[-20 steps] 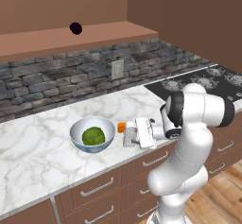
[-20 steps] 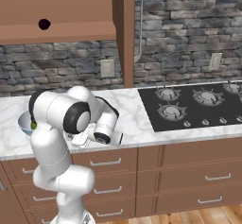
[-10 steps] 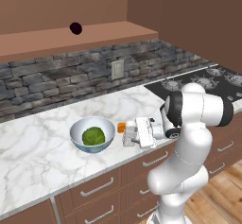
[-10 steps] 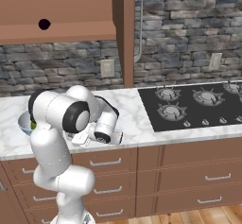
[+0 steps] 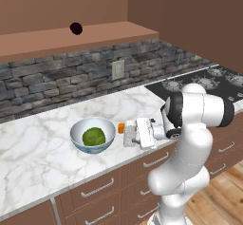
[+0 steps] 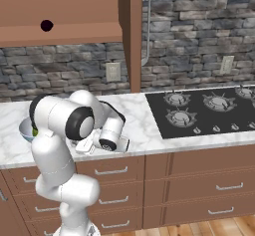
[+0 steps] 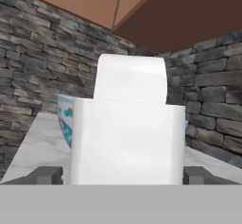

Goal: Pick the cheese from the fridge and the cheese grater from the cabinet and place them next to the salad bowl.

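The salad bowl (image 5: pixel 93 133), pale blue-grey with a green leafy ball inside, stands on the marble counter (image 5: pixel 38 148). Just right of it lies the small orange cheese (image 5: pixel 121 128). The silvery cheese grater (image 5: pixel 129 135) stands upright beside the cheese, near the counter's front edge. My gripper (image 5: pixel 135 135) reaches in from the right, level with the grater. In the hand view the grater (image 7: pixel 127 138) rises between my open gripper (image 7: pixel 122 175), a thin gap at the left fingertip (image 7: pixel 47 175), and the bowl (image 7: pixel 64 119) sits behind it. The fridge is out of view.
The brown cabinet ledge (image 5: pixel 95 36) above the stone backsplash carries a small dark ball (image 5: pixel 76 28). A black cooktop (image 5: pixel 209 79) lies at the counter's right. Brown drawers with silver handles (image 5: pixel 97 191) run below. My arm hides most of the bowl (image 6: pixel 25 129) in the right base view.
The jaws have spread a little wider around the grater. Arm, grater, cheese and bowl stay where they were.
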